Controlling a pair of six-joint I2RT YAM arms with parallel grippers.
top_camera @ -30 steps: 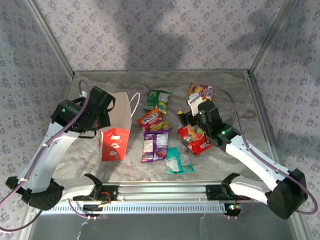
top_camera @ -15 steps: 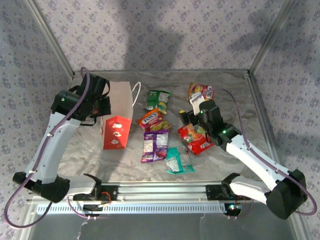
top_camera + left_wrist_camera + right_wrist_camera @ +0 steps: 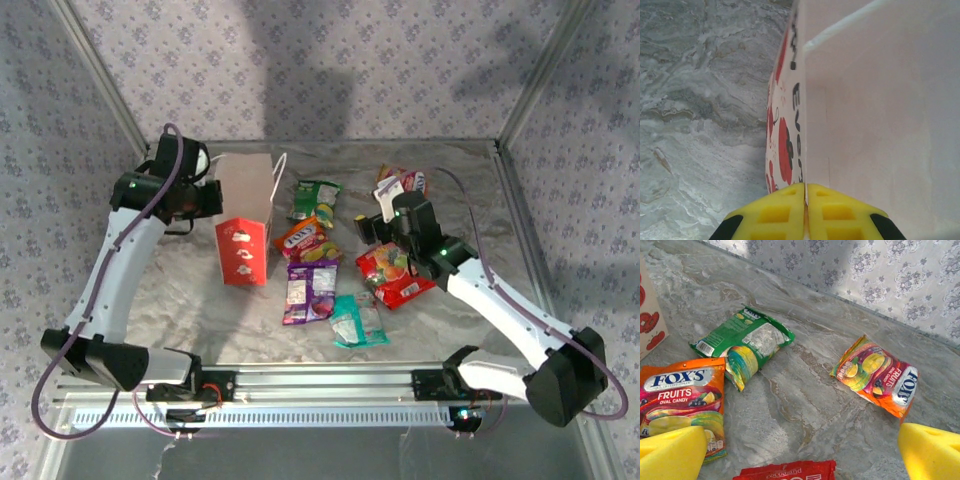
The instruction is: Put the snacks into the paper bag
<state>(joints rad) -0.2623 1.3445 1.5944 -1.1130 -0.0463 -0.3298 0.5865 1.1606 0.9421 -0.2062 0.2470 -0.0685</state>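
Left wrist view reveals left jaws clamping the paper bag [image 3: 880, 110].

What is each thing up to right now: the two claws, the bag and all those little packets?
left gripper, shut on the paper bag rim.
right gripper, open, holding nothing.
paper bag, standing, rim pinched.
green packet, lying on table.
orange-yellow packet, lying on table.
orange-pink packet, lying on table.
red packet, lying on table.
purple packet, lying on table.
teal packet, lying on table.
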